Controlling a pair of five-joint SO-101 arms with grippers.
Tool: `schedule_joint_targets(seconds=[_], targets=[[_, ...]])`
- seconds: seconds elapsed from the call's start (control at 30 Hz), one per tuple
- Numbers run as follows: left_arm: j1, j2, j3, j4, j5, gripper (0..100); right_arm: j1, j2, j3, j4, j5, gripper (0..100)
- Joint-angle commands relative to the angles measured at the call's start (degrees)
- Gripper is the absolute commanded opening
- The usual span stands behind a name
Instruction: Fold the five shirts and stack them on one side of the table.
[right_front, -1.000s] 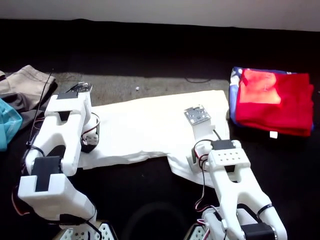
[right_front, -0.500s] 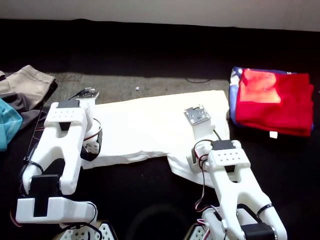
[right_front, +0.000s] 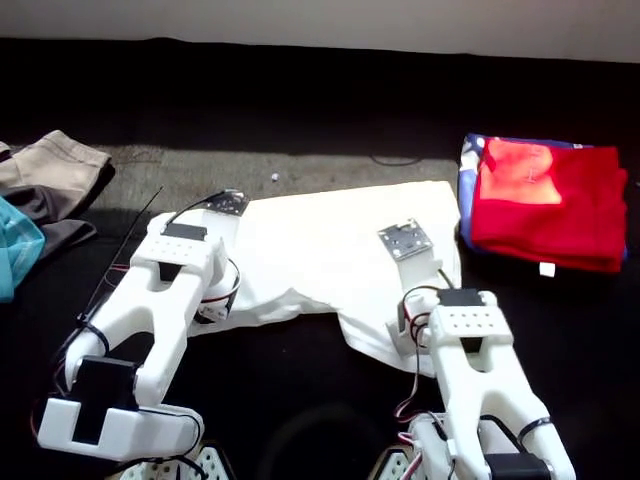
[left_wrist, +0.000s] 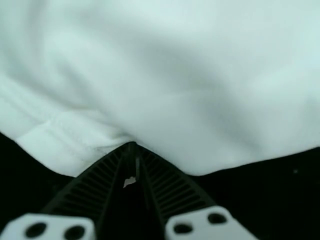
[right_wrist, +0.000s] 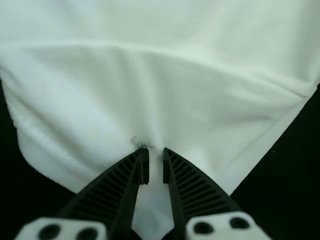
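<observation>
A white shirt (right_front: 320, 250) lies spread across the middle of the black table. My left gripper (right_front: 212, 303) is at its left near edge, and in the left wrist view the gripper (left_wrist: 131, 147) is shut on the shirt's hem (left_wrist: 65, 145). My right gripper (right_front: 402, 325) sits at the near right part of the shirt; its fingers (right_wrist: 137, 167) stand slightly apart over the white cloth (right_wrist: 150, 95). A folded stack (right_front: 545, 205) with a red shirt on top lies at the right edge.
A loose pile with a tan shirt (right_front: 50, 170) and a teal one (right_front: 15, 245) lies at the far left. A cable (right_front: 400, 160) runs behind the white shirt. Bare black table (right_front: 300, 110) lies behind the shirt.
My left arm has swung right, dragging the shirt's left edge toward the middle. The right arm has shifted slightly to the right, its fingers now slightly open over the cloth.
</observation>
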Motion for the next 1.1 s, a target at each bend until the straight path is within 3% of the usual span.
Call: schedule_joint_targets(seconds=[0.0, 0.13, 0.27, 0.43, 0.53, 0.87, 1.07], targets=[[-2.15, -1.27, -3.03, 3.43, -0.53, 1, 4.26, -0.92, -1.80, 0.13, 0.88, 6.6], [-7.87, -1.27, -6.73, 9.05, -0.79, 1, 5.67, -1.01, -3.74, 0.13, 0.88, 6.6], [-12.18, -1.27, -12.09, 15.30, -5.54, 1, 5.67, -0.57, -5.76, 0.13, 0.88, 6.6], [-13.93, -1.27, -22.11, 23.12, -5.80, 1, 5.85, -0.57, -7.25, 0.13, 0.88, 6.6], [-13.41, -0.57, -25.36, 23.21, -5.19, 1, 5.93, -0.57, -7.16, -0.13, 0.88, 6.6], [-11.65, 8.04, -9.36, -5.98, -1.49, 1, 6.02, 4.09, -4.70, -6.81, 0.88, 6.6], [-11.74, 8.92, -8.66, -8.00, -1.41, 1, 9.19, 14.73, -5.14, -12.44, 5.01, 6.6]])
